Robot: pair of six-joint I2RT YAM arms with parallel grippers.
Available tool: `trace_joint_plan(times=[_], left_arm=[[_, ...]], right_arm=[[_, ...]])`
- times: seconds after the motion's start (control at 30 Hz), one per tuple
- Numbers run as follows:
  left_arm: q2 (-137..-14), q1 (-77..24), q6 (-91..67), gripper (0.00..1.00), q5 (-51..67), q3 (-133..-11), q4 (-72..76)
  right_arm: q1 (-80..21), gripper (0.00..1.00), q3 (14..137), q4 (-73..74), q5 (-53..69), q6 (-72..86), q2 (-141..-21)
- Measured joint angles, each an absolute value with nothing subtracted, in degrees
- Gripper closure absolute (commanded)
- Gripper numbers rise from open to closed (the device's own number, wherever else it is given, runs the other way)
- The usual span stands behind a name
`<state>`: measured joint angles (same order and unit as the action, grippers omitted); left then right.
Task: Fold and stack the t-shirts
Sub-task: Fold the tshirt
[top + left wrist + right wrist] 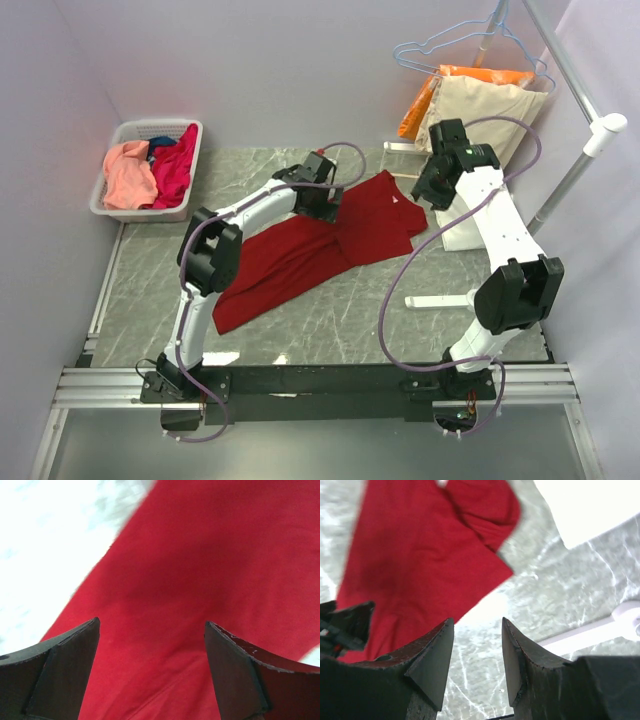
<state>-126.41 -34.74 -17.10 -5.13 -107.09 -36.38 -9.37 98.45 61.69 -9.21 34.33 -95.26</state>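
Lying slantwise across the grey marble table (340,325) is the dark red t-shirt (310,250), spread mostly flat, its lower hem toward the near left and its collar end toward the far right, with a sleeve bunched at the right edge. The left gripper (151,625) hangs close above the middle of the red cloth with its fingers wide apart and nothing between them. The right gripper (477,622) hovers over bare marble just beside the shirt's right edge, its fingers parted by a narrower gap and also holding nothing. A flat white cloth (465,235) lies on the table to the right of the red shirt, partly under the right arm. At the far left corner a white basket (140,213) holds a salmon-pink t-shirt (128,175), a magenta t-shirt (175,160) and a bit of blue t-shirt (160,147). Behind the right arm, a beige garment (490,110) and an orange garment (470,75) hang from wire hangers on a rack.
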Motion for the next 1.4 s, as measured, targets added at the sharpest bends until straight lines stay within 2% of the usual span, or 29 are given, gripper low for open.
trace_joint_plan(times=[0.2,0.47,0.87,1.0,1.2,1.4], left_arm=[[-128.01,-39.13,-12.60,0.09,-3.40,-109.16,-32.64],[-138.52,-43.48,-8.86,0.09,-3.46,-118.24,-31.88],[-148.24,-43.29,-17.26,0.03,-21.96,-133.69,-37.41],[-151.48,-42.11,-23.99,0.01,-27.38,-139.87,-42.30],[-151.13,-36.05,-34.63,0.01,-29.02,-139.11,-44.84],[-150.78,-30.28,-38.83,0.01,-30.70,-138.45,-45.15]], right_arm=[[-6.52,0.50,91.48,60.86,-6.85,35.07,-94.61],[-6.17,0.50,90.30,59.81,-4.03,35.09,-93.89],[-6.09,0.53,89.49,59.16,-0.12,35.05,-92.71],[-6.09,0.54,89.52,59.16,0.67,34.89,-92.71],[-6.09,0.55,89.52,59.16,1.58,34.85,-92.77],[-6.11,0.55,89.52,59.16,2.15,34.63,-92.97]])
